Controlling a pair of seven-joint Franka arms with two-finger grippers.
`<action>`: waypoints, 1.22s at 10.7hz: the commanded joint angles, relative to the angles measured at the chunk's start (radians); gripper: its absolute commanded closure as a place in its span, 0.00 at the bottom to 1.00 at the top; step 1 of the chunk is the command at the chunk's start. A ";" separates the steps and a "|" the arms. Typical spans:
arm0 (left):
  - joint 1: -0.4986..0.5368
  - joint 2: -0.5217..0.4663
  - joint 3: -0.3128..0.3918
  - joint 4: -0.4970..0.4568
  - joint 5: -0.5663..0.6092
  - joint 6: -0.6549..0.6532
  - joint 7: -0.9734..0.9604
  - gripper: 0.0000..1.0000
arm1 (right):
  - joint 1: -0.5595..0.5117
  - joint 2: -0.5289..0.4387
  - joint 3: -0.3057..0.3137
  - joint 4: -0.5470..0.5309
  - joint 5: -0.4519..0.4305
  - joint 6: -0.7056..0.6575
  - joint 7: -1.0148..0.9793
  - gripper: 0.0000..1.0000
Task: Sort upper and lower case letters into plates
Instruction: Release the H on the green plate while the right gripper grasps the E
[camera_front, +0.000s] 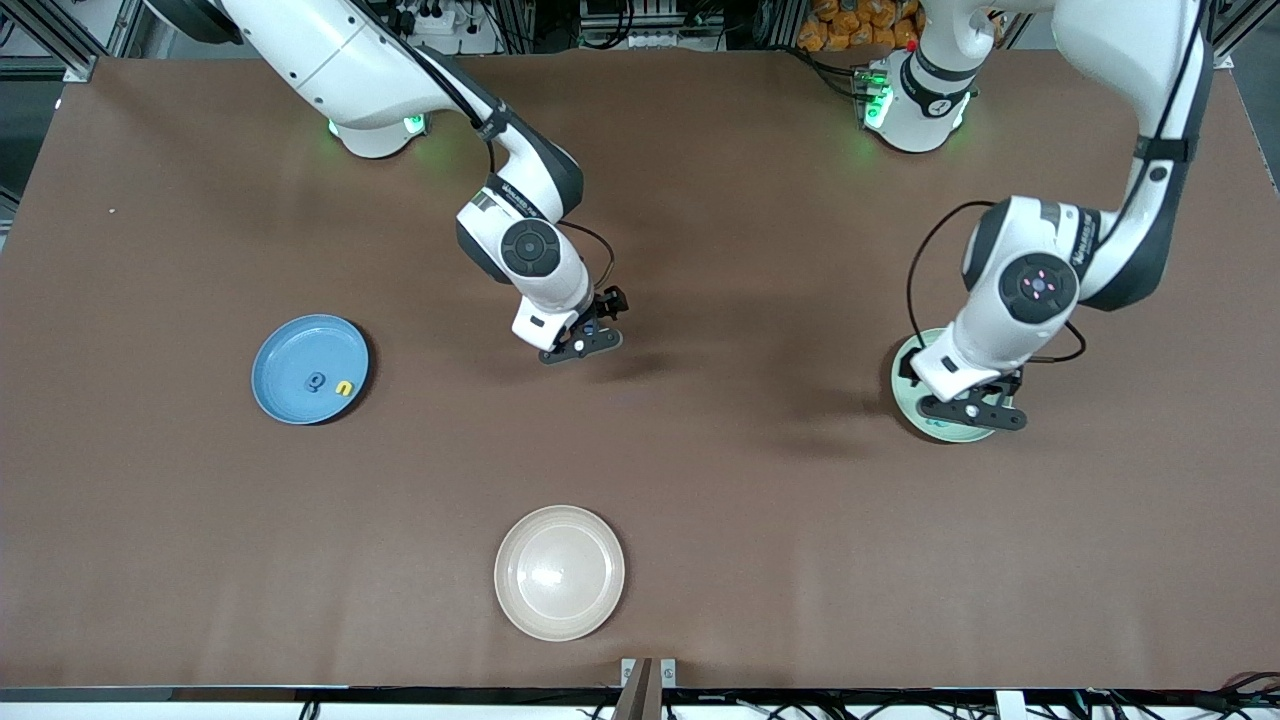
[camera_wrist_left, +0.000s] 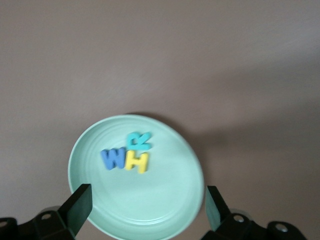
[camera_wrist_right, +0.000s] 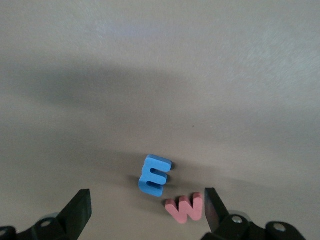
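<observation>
Left wrist view showed the pale mint green plate (camera_wrist_left: 95, 210), glossy and ringed, carrying three chunky letters that touched: a blue W (camera_wrist_left: 113, 158), a yellow H (camera_wrist_left: 137, 162) and a teal R (camera_wrist_left: 138, 140). Over it hung the left end effector (camera_wrist_left: 148, 202), fingers spread, holding nothing. The right end effector (camera_wrist_right: 148, 206), equally spread and empty, hovered over a blue E (camera_wrist_right: 154, 175) and red w (camera_wrist_right: 185, 208) on the matte brown worktop (camera_front: 720, 480). The light blue plate (camera_front: 285, 350), toward the right arm's end, held a blue letter (camera_front: 315, 381) and a yellow one (camera_front: 344, 388). Nearest the front camera sat a beige plate (camera_front: 520, 600).
</observation>
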 joint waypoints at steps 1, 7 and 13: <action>-0.057 -0.053 0.005 0.019 -0.050 -0.015 0.000 0.00 | 0.008 0.028 0.006 0.017 -0.030 0.024 0.099 0.00; -0.094 -0.067 0.005 0.062 -0.102 -0.015 0.007 0.00 | 0.025 0.071 0.006 0.046 -0.037 0.041 0.181 0.00; -0.108 -0.064 0.007 0.065 -0.123 -0.015 0.011 0.00 | 0.026 0.097 0.004 0.057 -0.064 0.056 0.182 0.06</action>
